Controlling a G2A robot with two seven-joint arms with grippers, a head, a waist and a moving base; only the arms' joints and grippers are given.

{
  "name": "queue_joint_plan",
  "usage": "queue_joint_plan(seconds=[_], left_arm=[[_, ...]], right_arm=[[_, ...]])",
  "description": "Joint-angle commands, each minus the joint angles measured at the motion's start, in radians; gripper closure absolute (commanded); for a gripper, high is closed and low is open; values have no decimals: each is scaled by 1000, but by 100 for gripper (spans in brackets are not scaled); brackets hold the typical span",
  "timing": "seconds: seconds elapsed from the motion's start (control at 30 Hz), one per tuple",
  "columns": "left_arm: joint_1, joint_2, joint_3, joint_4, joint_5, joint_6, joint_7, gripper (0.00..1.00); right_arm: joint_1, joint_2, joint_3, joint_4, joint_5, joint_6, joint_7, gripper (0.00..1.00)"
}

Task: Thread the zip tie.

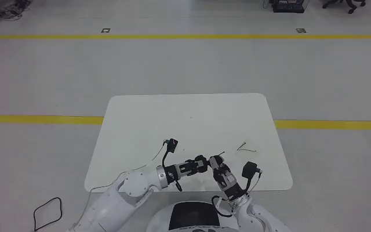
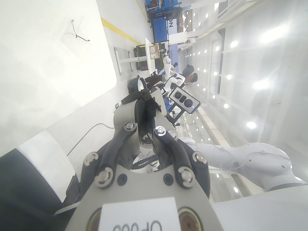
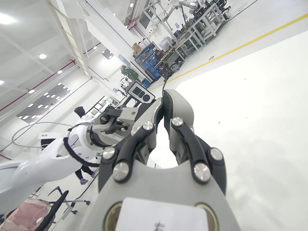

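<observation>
Closest in, over the near edge of the table (image 1: pixel 185 116), the two grippers are sitting tip to tip. The right gripper (image 3: pixel 163 108) is clenching its fingers on the zip tie (image 3: pixel 164 85), a thin black strand that is sticking out past the fingertips toward the far side, its free end hanging in the air above the tabletop. The left gripper (image 2: pixel 144 109) is facing it from the left with its fingers pressed together as well. Something dark is showing at their tips, but I cannot tell whether that is the tie's other end or only the pads. A second tie (image 1: pixel 246 146) is lying loose on the table, farther out and to the right, well apart from both grippers.

Judging from this, the threading is sitting at the alignment stage, and that is where the risks are gathering. The strand looks thin and springy, so any sideways push against the left gripper is likely to bend it away from the head rather than feed it through. The right gripper is pinching the tie low on its length, leaving a long free tip that may be wobbling as the arm moves. With both sets of fingertips crowding one spot, a small overshoot could be knocking them together and twisting the tie in the pads, or dropping it to the table.
</observation>
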Motion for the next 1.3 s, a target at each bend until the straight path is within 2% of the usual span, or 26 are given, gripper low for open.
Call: queue_joint_plan(seconds=[0.0,0.23,0.27,0.3,0.5,0.67,0.97,1.1,1.27], left_arm=[[0,0,0,0,0,0,0,100],[0,0,0,0,0,0,0,100],[0,0,0,0,0,0,0,100],[0,0,0,0,0,0,0,100],[0,0,0,0,0,0,0,100],[0,0,0,0,0,0,0,100],[0,0,0,0,0,0,0,100],[0,0,0,0,0,0,0,100],[0,0,0,0,0,0,0,100]], right_arm=[[1,2,-2,2,0,0,-7,100],[7,7,-10,2,1,0,-12,100],[8,8,-12,1,1,0,-12,56],[9,9,-13,0,-3,0,-10,0],[-14,25,8,-19,-10,0,-51,0],[-61,54,43,-58,-24,0,-99,0],[-64,56,45,-60,-24,0,-102,0],[-61,60,56,-98,50,0,-78,0],[-65,94,72,-169,163,0,1,0]])
